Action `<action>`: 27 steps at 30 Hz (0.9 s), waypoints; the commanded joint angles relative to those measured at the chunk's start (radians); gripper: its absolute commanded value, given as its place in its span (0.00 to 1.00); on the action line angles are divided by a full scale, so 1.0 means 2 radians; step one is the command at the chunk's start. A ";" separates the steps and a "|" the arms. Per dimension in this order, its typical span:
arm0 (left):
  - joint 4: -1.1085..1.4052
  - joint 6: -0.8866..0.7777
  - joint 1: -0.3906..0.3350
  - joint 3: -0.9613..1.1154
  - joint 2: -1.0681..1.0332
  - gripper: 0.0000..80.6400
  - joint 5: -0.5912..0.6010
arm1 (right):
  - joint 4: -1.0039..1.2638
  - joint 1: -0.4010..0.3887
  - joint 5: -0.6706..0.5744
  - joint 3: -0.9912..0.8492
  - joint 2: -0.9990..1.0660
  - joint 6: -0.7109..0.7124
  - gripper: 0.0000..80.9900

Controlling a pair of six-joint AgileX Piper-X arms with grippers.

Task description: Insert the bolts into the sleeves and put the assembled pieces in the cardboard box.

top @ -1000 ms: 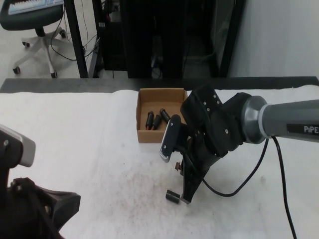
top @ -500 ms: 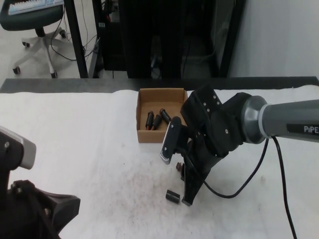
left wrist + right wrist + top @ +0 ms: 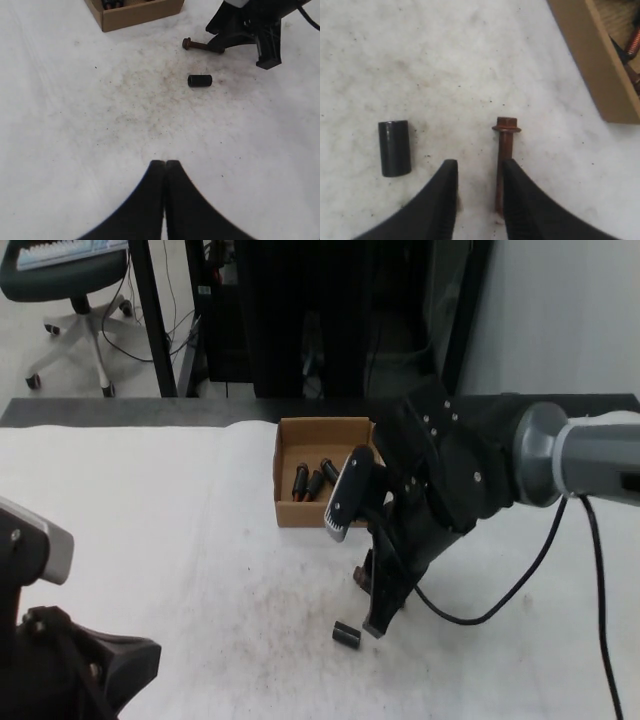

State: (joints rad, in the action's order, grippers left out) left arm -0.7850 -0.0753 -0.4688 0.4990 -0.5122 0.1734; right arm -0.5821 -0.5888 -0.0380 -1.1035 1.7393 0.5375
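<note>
Right hand (image 3: 479,167) sits narrowly open over the bolt (image 3: 506,135), which is on the bench (image 3: 420,60) hugging 1 finger, sleeve (image 3: 395,148) beside it. Closing off-centre might roll it away. Left hand (image 3: 165,170) is closed.

a rusty brown bolt (image 3: 504,155) with a flanged hex head lies flat outside the box. a short black sleeve (image 3: 395,148) lies on its side near it, apart. the open cardboard box (image 3: 300,512) holds three assembled pieces (image 3: 314,481), black with reddish ends.
</note>
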 commanded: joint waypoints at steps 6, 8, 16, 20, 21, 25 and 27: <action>0.002 -0.004 -0.001 0.000 -0.029 0.00 0.004 | -0.042 -0.016 -0.050 -0.012 -0.010 0.000 0.36; 0.002 -0.004 -0.001 0.000 -0.037 0.00 0.004 | -0.037 -0.021 -0.050 -0.012 -0.009 0.000 0.36; 0.003 -0.004 -0.001 0.000 -0.045 0.00 0.004 | -0.016 -0.032 -0.074 -0.012 -0.005 0.000 0.36; 0.003 -0.004 -0.001 0.000 -0.045 0.00 0.004 | -0.006 -0.033 -0.074 -0.012 0.014 0.000 0.36; 0.003 -0.004 -0.001 0.000 -0.045 0.00 0.004 | -0.007 -0.033 -0.074 -0.012 0.019 0.000 0.36; 0.003 -0.004 -0.001 0.000 -0.045 0.00 0.004 | -0.012 -0.033 -0.074 -0.012 0.038 0.000 0.36; 0.003 -0.004 -0.001 0.000 -0.045 0.00 0.004 | -0.013 -0.033 -0.074 -0.012 0.046 0.002 0.36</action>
State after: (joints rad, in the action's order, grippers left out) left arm -0.7850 -0.0753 -0.4688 0.4990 -0.6030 0.1795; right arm -0.6003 -0.6542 -0.1710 -1.1182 1.8360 0.5364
